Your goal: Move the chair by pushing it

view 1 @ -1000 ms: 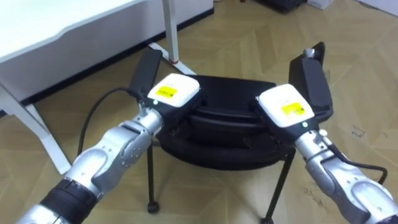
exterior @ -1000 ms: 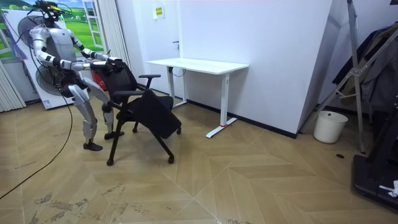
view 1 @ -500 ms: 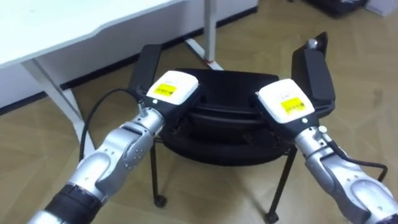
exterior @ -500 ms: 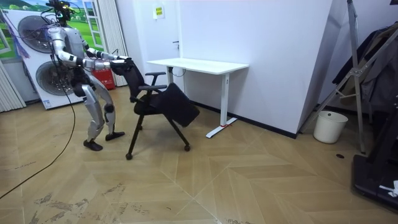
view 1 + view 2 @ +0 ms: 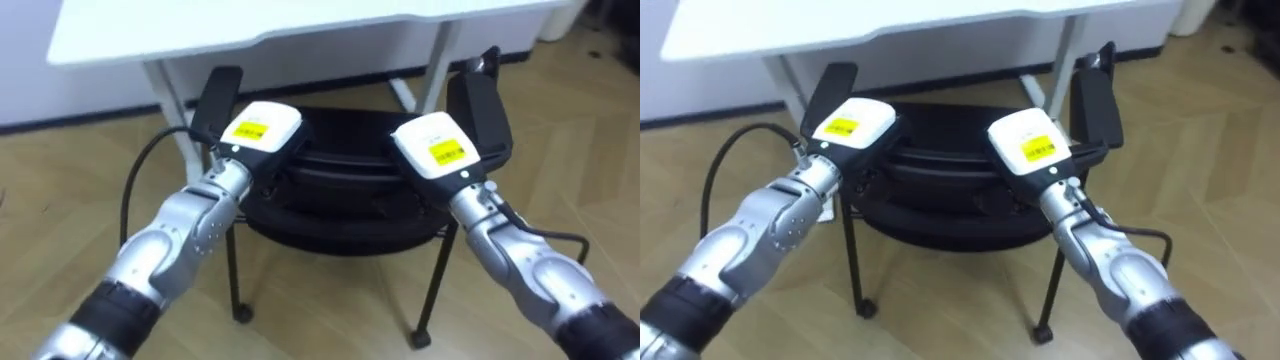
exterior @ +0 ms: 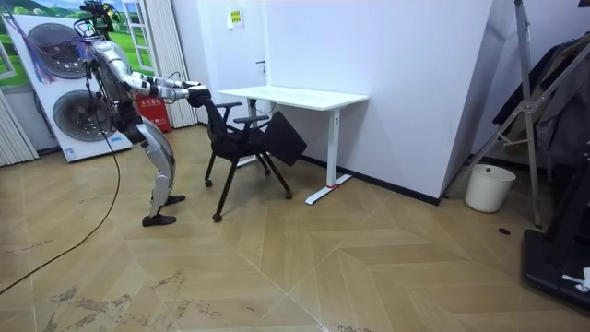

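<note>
The left hand [image 5: 262, 128] and right hand [image 5: 432, 146] rest atop the chair [image 5: 345, 200]; fingers hidden, so I cannot tell their grip; white surface [image 5: 250, 20] just beyond them.

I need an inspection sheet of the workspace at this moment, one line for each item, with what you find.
surface: wooden herringbone floor, bare around the chair legs.
job's things: black chair on thin legs, standing close before the white desk.
clutter: nothing seen.
hands: left hand and right hand lie on top of the chair's backrest, one at each end; the grip cannot be judged.
cables: nothing seen apart from the robot's own.
surroundings: white washing machines behind the robot; white bucket by the wall at the room view's right.
</note>
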Available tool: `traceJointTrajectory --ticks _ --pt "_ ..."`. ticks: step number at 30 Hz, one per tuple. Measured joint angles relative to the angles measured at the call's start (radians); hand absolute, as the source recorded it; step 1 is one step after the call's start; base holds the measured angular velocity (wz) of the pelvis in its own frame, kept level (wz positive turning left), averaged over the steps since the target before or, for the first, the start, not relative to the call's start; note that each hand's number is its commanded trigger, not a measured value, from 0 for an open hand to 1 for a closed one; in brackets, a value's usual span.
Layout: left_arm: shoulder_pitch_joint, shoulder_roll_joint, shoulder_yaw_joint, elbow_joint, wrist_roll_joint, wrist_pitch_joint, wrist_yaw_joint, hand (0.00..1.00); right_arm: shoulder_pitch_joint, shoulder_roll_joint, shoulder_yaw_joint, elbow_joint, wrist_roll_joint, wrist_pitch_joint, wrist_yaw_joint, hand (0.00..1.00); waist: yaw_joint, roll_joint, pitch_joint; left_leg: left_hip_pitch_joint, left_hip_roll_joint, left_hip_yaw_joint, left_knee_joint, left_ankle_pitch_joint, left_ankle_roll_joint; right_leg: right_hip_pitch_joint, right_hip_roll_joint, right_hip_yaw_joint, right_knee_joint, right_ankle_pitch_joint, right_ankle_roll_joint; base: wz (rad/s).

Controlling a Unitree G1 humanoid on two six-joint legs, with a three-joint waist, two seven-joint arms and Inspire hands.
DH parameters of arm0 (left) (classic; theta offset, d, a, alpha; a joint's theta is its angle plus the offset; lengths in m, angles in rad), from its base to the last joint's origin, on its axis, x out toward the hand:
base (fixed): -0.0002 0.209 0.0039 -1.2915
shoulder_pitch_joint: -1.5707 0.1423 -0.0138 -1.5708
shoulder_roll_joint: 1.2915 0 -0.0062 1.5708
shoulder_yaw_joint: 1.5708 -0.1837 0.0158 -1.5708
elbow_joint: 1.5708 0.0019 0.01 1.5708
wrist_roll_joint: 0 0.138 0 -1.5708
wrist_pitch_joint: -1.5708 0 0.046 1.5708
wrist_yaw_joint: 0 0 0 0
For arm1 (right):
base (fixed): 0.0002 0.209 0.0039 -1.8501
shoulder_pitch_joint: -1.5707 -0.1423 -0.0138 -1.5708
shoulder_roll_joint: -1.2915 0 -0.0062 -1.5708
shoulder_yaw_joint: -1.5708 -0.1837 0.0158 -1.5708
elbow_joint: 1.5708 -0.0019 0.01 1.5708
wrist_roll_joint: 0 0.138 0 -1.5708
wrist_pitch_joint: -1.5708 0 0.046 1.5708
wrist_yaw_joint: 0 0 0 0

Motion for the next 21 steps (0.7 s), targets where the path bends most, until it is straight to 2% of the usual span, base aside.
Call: traceJointTrajectory --ticks 6,11,15,19,20,21 --pt "0.000 0.015 0.005 -0.005 0.004 -0.007 0.001 1.00 -0.001 0.028 0.000 0.005 0.000 0.011 0.001 1.00 0.046 -0.002 0.0012 0.000 0.002 -0.004 -0.010 -0.002 0.010 0.020 0.026 0.001 -0.051 0.023 0.022 0.04" --pt "0.004 0.026 0.005 -0.012 0.011 -0.007 0.004 1.00 -0.002 0.039 0.000 0.005 -0.001 0.015 0.005 1.00 0.068 -0.005 0.0024 0.014 -0.001 -0.004 -0.042 0.007 0.023 0.038 0.029 -0.001 -0.099 0.046 0.036 0.03" --pt "0.025 0.039 0.005 -0.040 0.010 0.004 0.006 1.00 -0.002 0.047 0.000 0.004 -0.001 0.007 0.012 1.00 0.069 -0.005 0.0023 0.024 -0.004 -0.007 -0.057 0.009 0.027 0.046 0.034 0.000 -0.130 0.059 0.043 0.01" --pt "0.027 0.043 0.002 -0.042 0.011 0.006 0.013 1.00 -0.002 0.046 0.000 0.004 -0.001 0.003 0.013 1.00 0.056 -0.003 0.0025 0.021 -0.005 -0.027 -0.058 0.013 0.024 0.055 0.052 0.001 -0.147 0.064 0.040 0.09" --pt "0.027 0.042 0.001 -0.041 0.011 0.007 0.014 1.00 -0.002 0.046 0.000 0.004 -0.001 0.002 0.014 1.00 0.053 -0.001 0.0029 0.022 -0.005 -0.032 -0.058 0.014 0.022 0.055 0.056 0.011 -0.146 0.063 0.039 0.21" --pt "0.027 0.042 0.000 -0.040 0.011 0.009 0.015 1.00 -0.002 0.046 0.000 0.004 -0.003 -0.002 0.013 1.00 0.044 0.002 0.0032 0.020 -0.013 -0.047 -0.066 0.023 0.015 0.046 0.064 0.038 -0.144 0.063 0.027 0.27"
